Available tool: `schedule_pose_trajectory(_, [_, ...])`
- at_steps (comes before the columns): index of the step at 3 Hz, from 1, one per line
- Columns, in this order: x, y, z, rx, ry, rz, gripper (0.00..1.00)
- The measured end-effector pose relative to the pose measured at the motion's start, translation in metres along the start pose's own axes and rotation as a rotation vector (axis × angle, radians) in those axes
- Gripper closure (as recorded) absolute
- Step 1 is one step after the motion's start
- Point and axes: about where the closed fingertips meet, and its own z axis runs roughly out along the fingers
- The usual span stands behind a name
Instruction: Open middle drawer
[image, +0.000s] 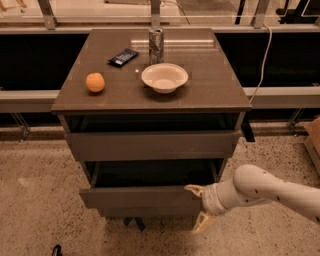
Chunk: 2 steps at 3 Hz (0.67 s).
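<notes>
Two fingers (196, 189) of the gripper (193, 209) stand spread one above the other, well apart, and I see nothing clamped between them. The upper one lies at the top edge of the middle drawer (140, 197), at its right end, while the lower one hangs below that panel, in front of the bottom drawer (150, 212). I cannot tell whether the lower one touches anything. The middle drawer runs off to the left of the gripper and sits pulled out, its front standing forward of the fronts above and below it, with the dark inside of its box open to view just above and left of the upper finger. My arm (265, 190) comes in from the right, low over the speckled floor (35, 200), with its pale wrist just behind the gripper. Above the gripper is the top drawer (150, 145), its front wider than the one I am on. Higher up is the brown cabinet top (220, 95). On it, up and a little left of the gripper, sits a white bowl (165, 77), with a metal can (156, 45) upright just beyond it. A black packet (123, 57) lies further left, and an orange (95, 82) sits furthest left, near the edge. A pale cable (263, 55) hangs down behind the cabinet, above the arm.
</notes>
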Motion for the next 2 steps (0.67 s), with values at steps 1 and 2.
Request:
schedule_pose_trajectory(1, [-0.007,0.012,-0.033,0.021,-0.006,0.007,0.14])
schedule_pose_trajectory(2, [-0.007,0.001,-0.039,0.034,0.02,-0.005,0.12])
